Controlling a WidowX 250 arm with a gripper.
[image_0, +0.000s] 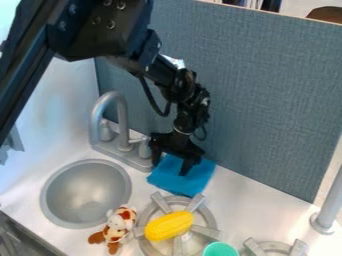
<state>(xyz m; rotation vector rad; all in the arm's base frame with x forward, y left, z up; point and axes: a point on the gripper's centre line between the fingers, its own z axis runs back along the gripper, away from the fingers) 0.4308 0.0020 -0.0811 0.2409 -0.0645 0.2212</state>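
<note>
The black gripper (171, 162) hangs over the blue cloth (180, 176), just right of the faucet. Its two fingers stand apart, open, with one near the cloth's left edge and the other over its middle. Part of the cloth shows between them; whether the tips touch it I cannot tell. The cloth lies on the white counter against the back panel. In front of it, a yellow corn-like toy (169, 226) rests on a grey stove burner (211, 220). A brown, white and orange plush toy (117, 227) lies left of that burner.
A round metal sink (87, 194) sits at the left, with a grey faucet (120, 120) behind it. A teal cup (220, 249) and a second burner (275, 246) are at the front edge. A grey post (327, 212) stands at the right, and a blue-grey panel (267, 100) rises behind.
</note>
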